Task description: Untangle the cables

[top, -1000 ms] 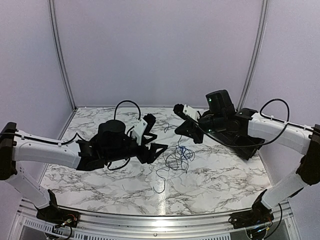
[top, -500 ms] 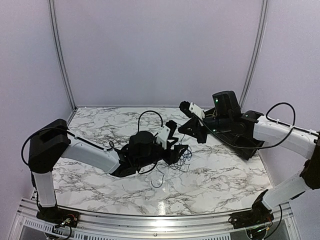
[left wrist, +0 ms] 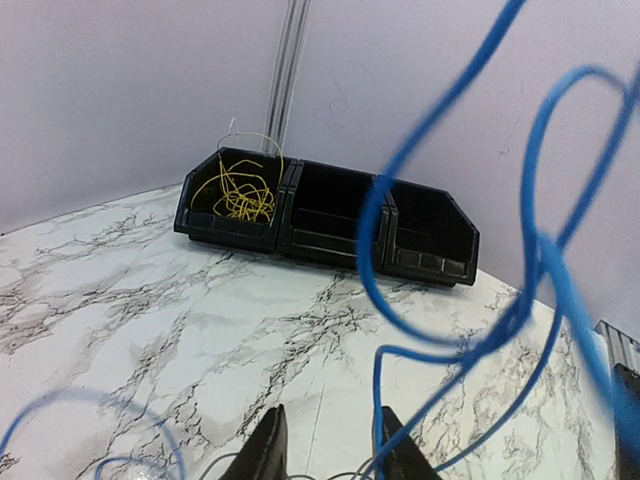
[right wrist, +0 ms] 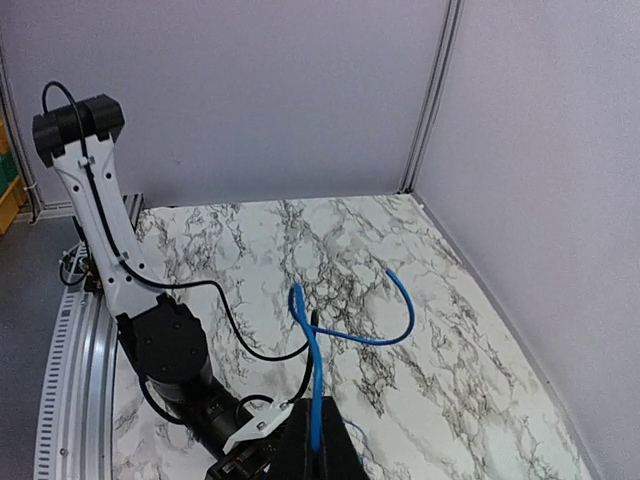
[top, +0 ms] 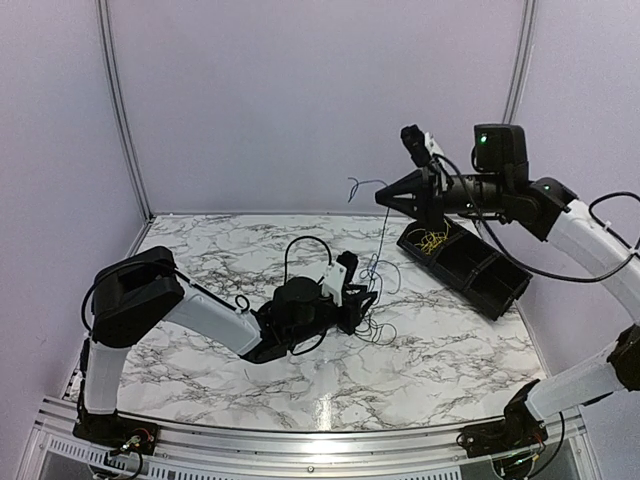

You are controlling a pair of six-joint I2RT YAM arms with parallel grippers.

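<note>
The cables lie as a tangle [top: 376, 300] of thin blue and black wires on the marble table, right of centre. My right gripper [top: 386, 197] is raised high above the table. It is shut on a blue cable [top: 383, 235] that hangs down into the tangle; its free end [top: 364, 182] curls out to the left. In the right wrist view this blue cable [right wrist: 316, 375] runs out from the shut gripper [right wrist: 317, 440]. My left gripper [top: 362, 300] sits low in the tangle. Its jaws [left wrist: 335, 452] are narrowly apart, with blue loops [left wrist: 520, 310] in front and thin strands crossing between them.
A black three-compartment bin [top: 478, 272] stands at the back right against the wall. Its leftmost compartment holds a yellow cable [top: 432, 240], also seen from the left wrist [left wrist: 240, 190]. Metal frame posts [top: 118, 105] and grey walls enclose the table.
My right gripper has risen well above the table, drawing the blue cable up from the tangle. The left arm has slid right into the tangle and its jaws have narrowed.
</note>
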